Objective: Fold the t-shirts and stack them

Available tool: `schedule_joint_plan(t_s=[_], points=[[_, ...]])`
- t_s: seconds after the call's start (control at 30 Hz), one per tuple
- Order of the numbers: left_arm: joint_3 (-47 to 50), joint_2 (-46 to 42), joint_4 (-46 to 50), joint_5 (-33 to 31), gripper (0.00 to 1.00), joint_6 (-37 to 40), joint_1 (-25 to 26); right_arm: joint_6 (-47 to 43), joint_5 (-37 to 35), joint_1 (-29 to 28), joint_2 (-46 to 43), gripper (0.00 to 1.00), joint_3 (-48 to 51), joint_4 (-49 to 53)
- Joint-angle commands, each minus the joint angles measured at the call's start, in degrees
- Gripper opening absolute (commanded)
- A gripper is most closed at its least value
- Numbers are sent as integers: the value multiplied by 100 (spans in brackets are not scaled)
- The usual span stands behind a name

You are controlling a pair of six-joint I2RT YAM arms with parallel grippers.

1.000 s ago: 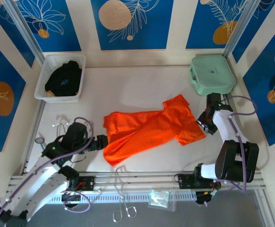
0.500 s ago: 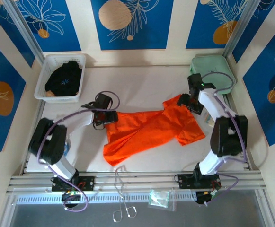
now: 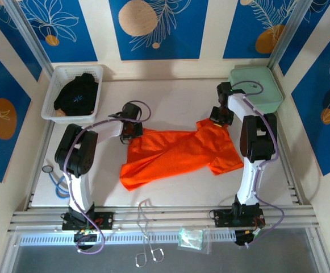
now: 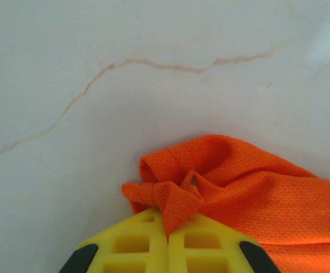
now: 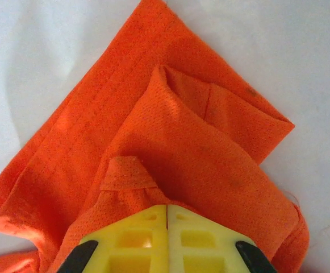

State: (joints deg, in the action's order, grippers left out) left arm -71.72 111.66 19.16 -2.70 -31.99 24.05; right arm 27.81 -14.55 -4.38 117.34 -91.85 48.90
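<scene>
Left hand (image 4: 167,227) and right hand (image 5: 167,215) each clamp shut on a thin pinch of the orange t-shirt (image 3: 176,153), which lies crumpled on the bench (image 3: 170,96). The mesh could slip free on a lift, or uneven pulls could twist it. The black t-shirt (image 3: 76,95) sits in the basket (image 3: 74,67), far left.

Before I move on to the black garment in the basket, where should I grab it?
Pinch the black garment at its raised middle, coming straight down: it lies heaped inside the white basket, whose walls likely block a sideways approach.
</scene>
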Motion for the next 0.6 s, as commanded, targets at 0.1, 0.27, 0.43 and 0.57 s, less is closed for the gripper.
schedule_joint_plan(t_s=[0.1,0.27,0.43,0.57], points=[[-549,373,540,-262,0,219,-132,26,95,-43,-1335,0,493,215],[-628,322,529,-318,0,168,-298,240,-26,-172,-2673,0,1597,304],[-484,216,364,-274,0,75,-404,787,70,-531,-3910,0,3302,295],[-465,198,343,-295,0,78,-437,1329,417,-855,-4634,0,4269,291]])
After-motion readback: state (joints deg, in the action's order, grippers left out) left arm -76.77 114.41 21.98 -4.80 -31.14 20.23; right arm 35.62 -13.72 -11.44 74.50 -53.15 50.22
